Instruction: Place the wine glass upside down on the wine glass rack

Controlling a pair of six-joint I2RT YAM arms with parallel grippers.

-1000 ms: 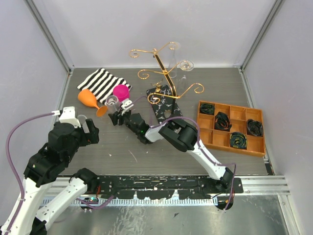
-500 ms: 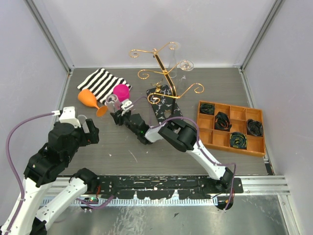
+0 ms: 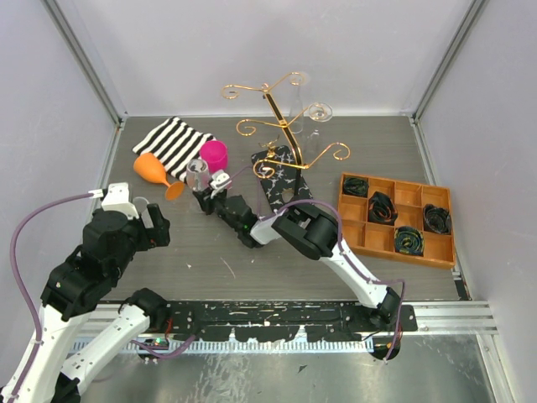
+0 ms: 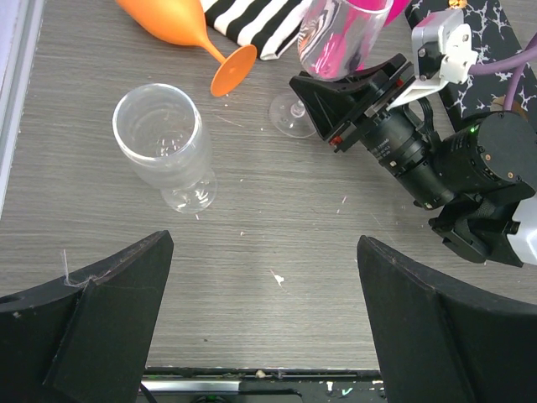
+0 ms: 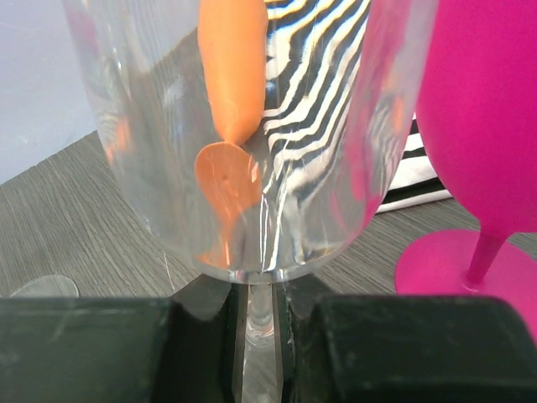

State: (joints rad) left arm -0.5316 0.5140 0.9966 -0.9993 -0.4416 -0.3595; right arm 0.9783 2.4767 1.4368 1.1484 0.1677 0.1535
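Between the jaws of right claw (image 5: 258, 332), wine glass (image 5: 252, 126) sits clamped by stem, bowl up. Lift straight, w/o clipping pink glass (image 5: 478, 101) at claw's right, then flip; rack (image 3: 279, 176) stands further right.

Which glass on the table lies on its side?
The orange glass by the striped cloth: its bowl and stem lie flat, while the pink glass, the clear stemmed glass and the other clear stemmed glass stand upright.
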